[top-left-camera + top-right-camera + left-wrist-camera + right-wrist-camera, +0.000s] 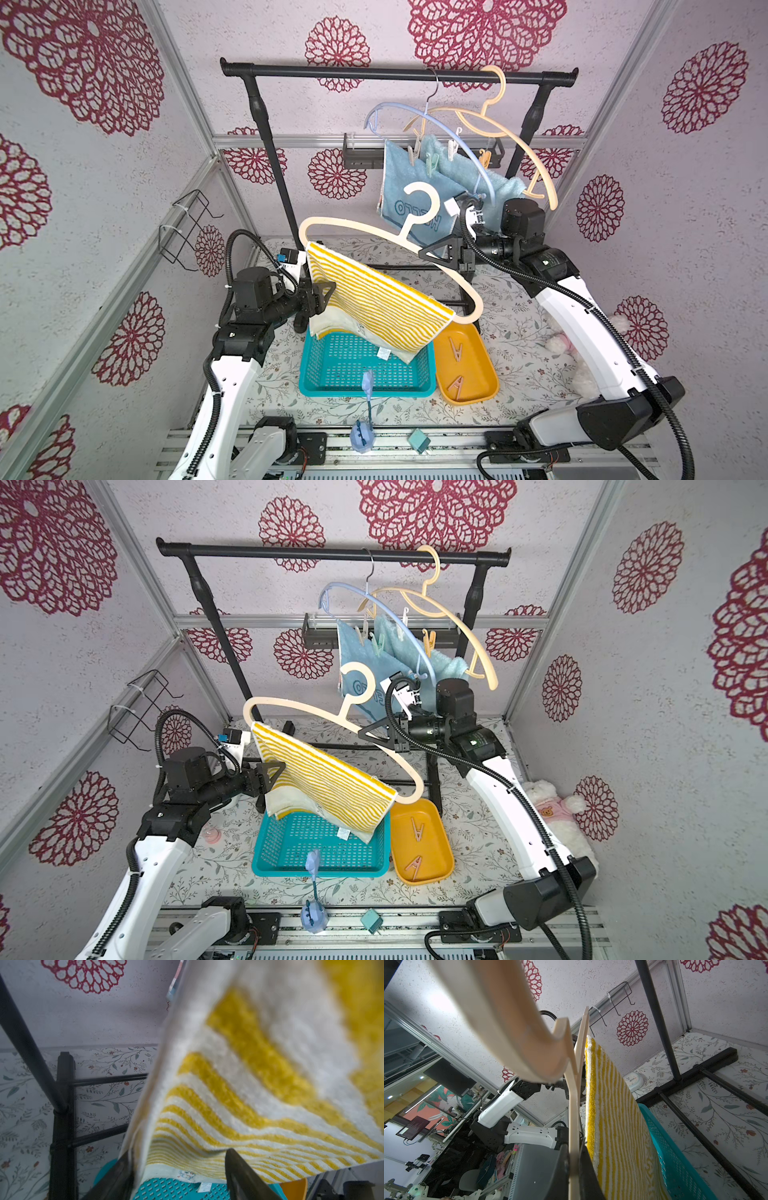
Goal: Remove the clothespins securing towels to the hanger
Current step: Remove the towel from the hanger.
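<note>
My right gripper (441,255) (574,1146) is shut on the upper arm of a cream hanger (409,232), holding it in the air above the table. A yellow-and-white striped towel (374,305) (259,1088) drapes over the hanger's lower bar. My left gripper (322,293) (177,1152) is at the towel's left edge, jaws apart with the towel's hem hanging between them. No clothespin shows on this towel. On the rack's hangers, beige (413,153), mint green (432,161), white (452,147) and orange-yellow (484,157) clothespins hold the blue lettered towel (399,187) and the plain blue towel (469,176).
A teal basket (324,390) sits under the striped towel. Beside it, a yellow tray (492,374) holds two pink clothespins (456,345). The black rack (374,75) stands behind. A white plush toy (557,343) lies at the right, and a wire holder (187,228) hangs on the left wall.
</note>
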